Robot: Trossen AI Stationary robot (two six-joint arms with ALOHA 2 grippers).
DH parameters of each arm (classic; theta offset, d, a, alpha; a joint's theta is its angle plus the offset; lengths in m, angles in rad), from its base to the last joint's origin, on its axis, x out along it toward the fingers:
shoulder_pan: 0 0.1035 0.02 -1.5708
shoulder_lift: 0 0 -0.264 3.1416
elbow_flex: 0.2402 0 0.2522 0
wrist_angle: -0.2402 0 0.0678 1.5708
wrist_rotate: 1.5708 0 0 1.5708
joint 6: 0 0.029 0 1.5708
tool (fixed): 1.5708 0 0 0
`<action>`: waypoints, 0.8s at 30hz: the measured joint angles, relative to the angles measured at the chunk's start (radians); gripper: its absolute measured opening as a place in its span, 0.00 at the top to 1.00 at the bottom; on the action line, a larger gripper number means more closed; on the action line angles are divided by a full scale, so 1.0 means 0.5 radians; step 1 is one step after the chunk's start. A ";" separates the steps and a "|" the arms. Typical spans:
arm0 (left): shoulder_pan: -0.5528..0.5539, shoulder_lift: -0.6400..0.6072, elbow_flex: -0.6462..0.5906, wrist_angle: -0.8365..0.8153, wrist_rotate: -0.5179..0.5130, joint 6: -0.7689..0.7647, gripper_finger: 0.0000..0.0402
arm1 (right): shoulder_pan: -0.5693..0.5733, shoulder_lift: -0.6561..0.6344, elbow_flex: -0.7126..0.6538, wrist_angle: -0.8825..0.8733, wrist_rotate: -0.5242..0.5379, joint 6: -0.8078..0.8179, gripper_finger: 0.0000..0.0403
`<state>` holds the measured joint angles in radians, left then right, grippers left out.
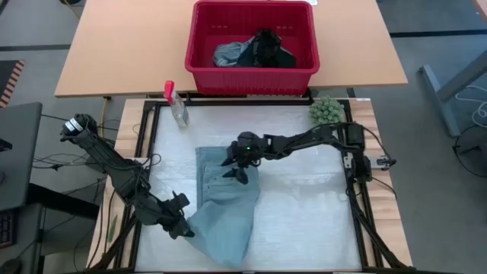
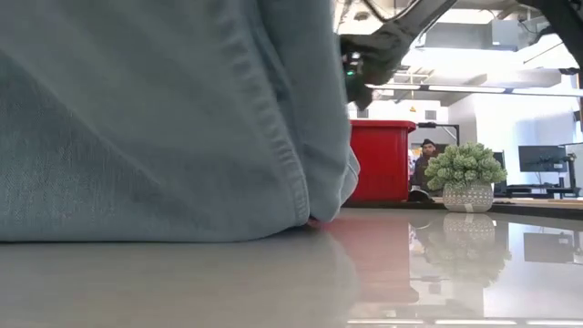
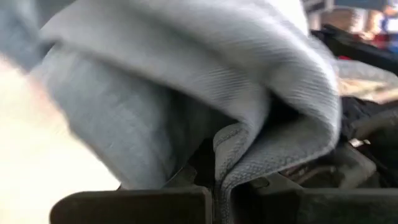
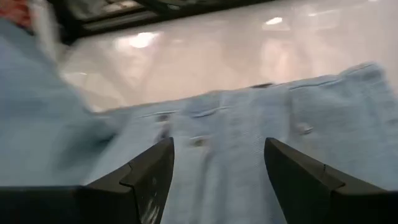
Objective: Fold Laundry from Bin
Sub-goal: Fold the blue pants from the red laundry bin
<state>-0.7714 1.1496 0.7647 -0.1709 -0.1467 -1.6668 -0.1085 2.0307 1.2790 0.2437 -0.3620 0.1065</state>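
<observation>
A faded light-blue denim garment (image 1: 224, 209) of the laundry lies spread on the white table top, its buttoned part (image 4: 249, 124) toward the far side. My left gripper (image 1: 185, 228) is shut on its near left part. My right gripper (image 1: 236, 169) hovers open over the garment's far end, a finger on either side of the button strip (image 4: 217, 168). The red bin (image 1: 251, 46) stands on the wooden table beyond, with a dark and a grey garment (image 1: 255, 52) in it. In the low view the blue garment (image 2: 155, 118) fills the left half. My left gripper pinches a folded edge of the garment (image 3: 222, 177) between its two shut fingers, more than one layer. It comes slanting down from the table's left side. The held part bulges up over the fingers (image 3: 186, 74), while the rest lies on the table.
A clear spray bottle with a red top (image 1: 176, 103) stands at the far left of the white surface. A fuzzy green ball plant (image 1: 327, 110) sits in a pot (image 2: 466, 196) at the far right. Bare surface lies right of the garment. A person (image 2: 426, 159) shows in the room behind.
</observation>
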 joint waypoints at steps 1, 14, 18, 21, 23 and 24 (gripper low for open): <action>-0.021 0.000 0.000 -0.040 0.001 -0.080 1.00 | 0.000 0.039 0.052 -0.039 0.068 -0.035 0.32; -0.096 0.000 0.000 -0.221 0.069 -0.505 1.00 | -0.115 0.404 0.596 -1.359 0.797 -0.248 0.32; -0.094 0.000 0.000 -0.395 0.060 -0.532 1.00 | -0.285 0.291 0.433 -1.502 0.743 -0.049 0.32; -0.091 0.001 0.000 -0.611 0.020 -0.542 1.00 | -0.389 0.130 0.258 -1.488 0.742 0.066 0.32; -0.081 0.001 0.000 -0.773 0.013 -0.573 1.00 | -0.439 0.009 0.145 -1.442 0.724 0.113 0.32; -0.073 0.001 0.000 -0.845 0.019 -0.595 1.00 | -0.460 -0.049 0.095 -1.428 0.675 0.137 0.32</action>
<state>-0.8081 1.1500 0.7647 -0.5932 -0.1372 -1.9643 -0.3385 2.0064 1.3264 -0.4702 -0.0246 0.1748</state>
